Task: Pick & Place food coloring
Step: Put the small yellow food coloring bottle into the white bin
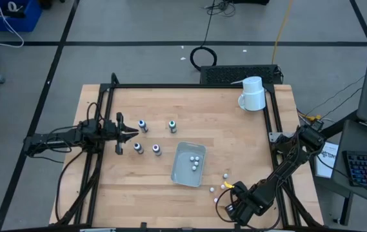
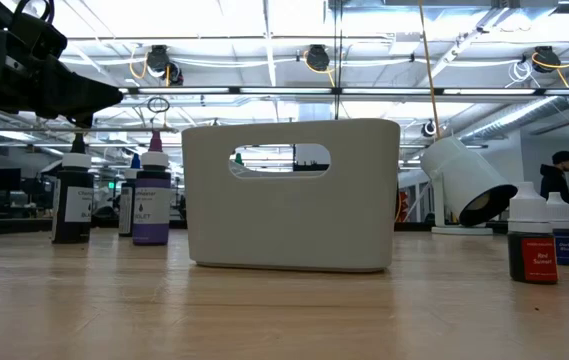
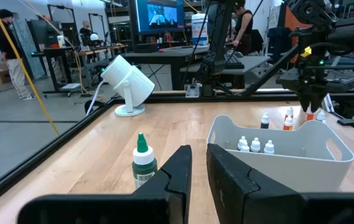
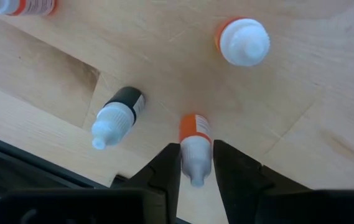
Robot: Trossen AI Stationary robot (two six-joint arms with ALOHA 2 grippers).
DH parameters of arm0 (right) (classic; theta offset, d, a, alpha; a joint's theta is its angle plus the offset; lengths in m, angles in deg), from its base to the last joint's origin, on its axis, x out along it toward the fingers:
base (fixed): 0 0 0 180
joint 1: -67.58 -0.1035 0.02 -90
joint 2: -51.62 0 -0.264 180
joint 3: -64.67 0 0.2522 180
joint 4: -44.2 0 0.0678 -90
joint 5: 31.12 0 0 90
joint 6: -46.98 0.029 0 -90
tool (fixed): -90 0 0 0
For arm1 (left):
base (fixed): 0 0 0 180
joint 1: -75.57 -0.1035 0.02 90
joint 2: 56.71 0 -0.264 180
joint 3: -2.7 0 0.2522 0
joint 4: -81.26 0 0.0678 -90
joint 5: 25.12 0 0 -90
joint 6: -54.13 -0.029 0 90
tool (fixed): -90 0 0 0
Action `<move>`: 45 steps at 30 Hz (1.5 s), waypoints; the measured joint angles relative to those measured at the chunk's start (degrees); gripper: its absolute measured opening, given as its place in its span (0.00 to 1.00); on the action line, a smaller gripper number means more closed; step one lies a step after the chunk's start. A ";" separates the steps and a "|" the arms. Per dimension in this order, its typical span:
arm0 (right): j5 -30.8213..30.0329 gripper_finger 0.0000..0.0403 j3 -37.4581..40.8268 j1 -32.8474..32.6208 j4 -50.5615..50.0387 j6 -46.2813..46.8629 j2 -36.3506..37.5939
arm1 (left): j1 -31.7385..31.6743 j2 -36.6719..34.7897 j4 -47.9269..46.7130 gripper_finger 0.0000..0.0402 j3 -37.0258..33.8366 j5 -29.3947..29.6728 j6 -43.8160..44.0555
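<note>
Four dark-capped food coloring bottles (image 1: 142,125) (image 1: 172,125) (image 1: 138,148) (image 1: 157,149) stand on their bases at the table's left middle. My left gripper (image 1: 131,133) (image 3: 198,155) hangs slightly open and level beside them. A white bin (image 1: 178,169) at mid-table holds four white-capped bottles (image 3: 255,146). Near the table's front right, my right gripper (image 1: 230,192) (image 4: 196,158) points down over small white-capped bottles. It is closing on an orange-labelled one (image 4: 195,134). A black-labelled bottle (image 4: 117,115) and an orange one (image 4: 244,40) stand beside it. My right gripper is closing on the orange-labelled bottle between its two fingers (image 4: 167,165), at its white cap end (image 4: 195,163). The fingers come from above, pointing steeply down. The bottle is upright, its orange lower body (image 4: 195,126) below the fingertips toward the wood.
A white lamp (image 1: 253,93) stands at the table's far right. A dark metal frame (image 1: 106,116) runs along the table's left, far and right sides. In the low view the bin (image 2: 291,195) stands between dark bottles (image 2: 72,200) and small bottles (image 2: 532,235).
</note>
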 joint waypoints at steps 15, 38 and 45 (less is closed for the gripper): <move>0.02 0.13 0.00 0.02 0.95 -0.98 0.47 | 0.00 0.00 0.00 0.14 0.00 0.00 -0.01; -20.83 0.12 -5.75 13.64 -13.39 -33.97 16.92 | 0.00 0.01 0.00 0.14 -0.02 0.00 0.00; -19.42 0.12 -5.75 26.91 -0.43 -65.54 17.46 | -0.01 0.00 0.00 0.14 -0.01 0.00 0.00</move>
